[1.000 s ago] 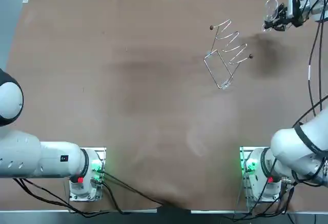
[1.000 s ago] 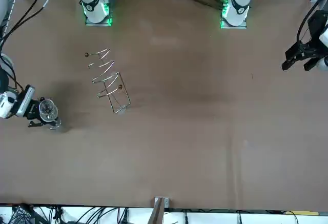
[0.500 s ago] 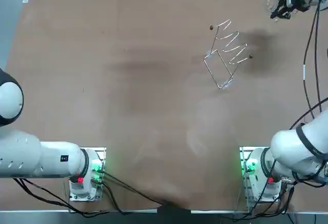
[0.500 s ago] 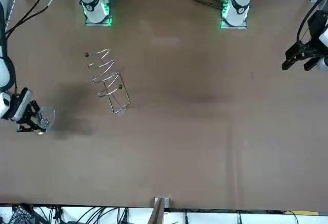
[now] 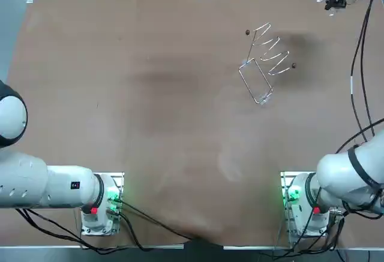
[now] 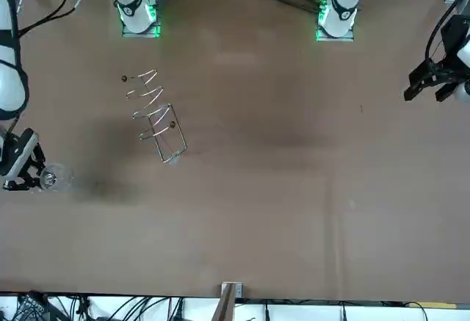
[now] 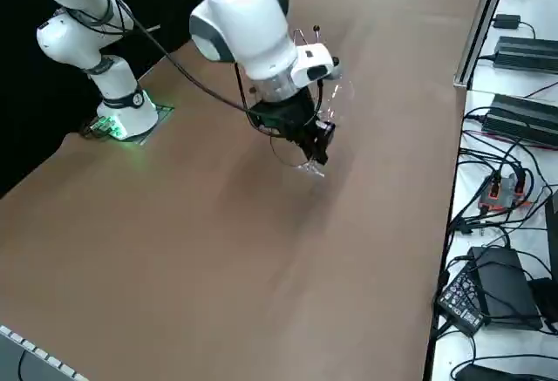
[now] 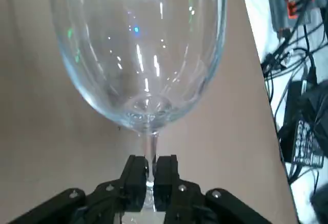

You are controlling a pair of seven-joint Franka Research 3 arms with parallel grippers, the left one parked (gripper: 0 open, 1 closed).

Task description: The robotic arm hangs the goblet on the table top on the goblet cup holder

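Currently the claw (image 8: 149, 171) clamps the goblet (image 8: 141, 55) by its thin stem, just under the bowl, in the top view's upper right corner, well apart from the holder (image 5: 266, 64). Glass is likely light, slick and fragile; the stem seems the sensible grip.

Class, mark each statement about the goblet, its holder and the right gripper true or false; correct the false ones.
1. The right gripper is shut on the stem of the goblet. True.
2. The goblet holder stands on the table with no glass on it. True.
3. The goblet hangs on the goblet holder. False: the right gripper holds it apart from the holder.
4. The goblet holds red wine. False: it is empty.
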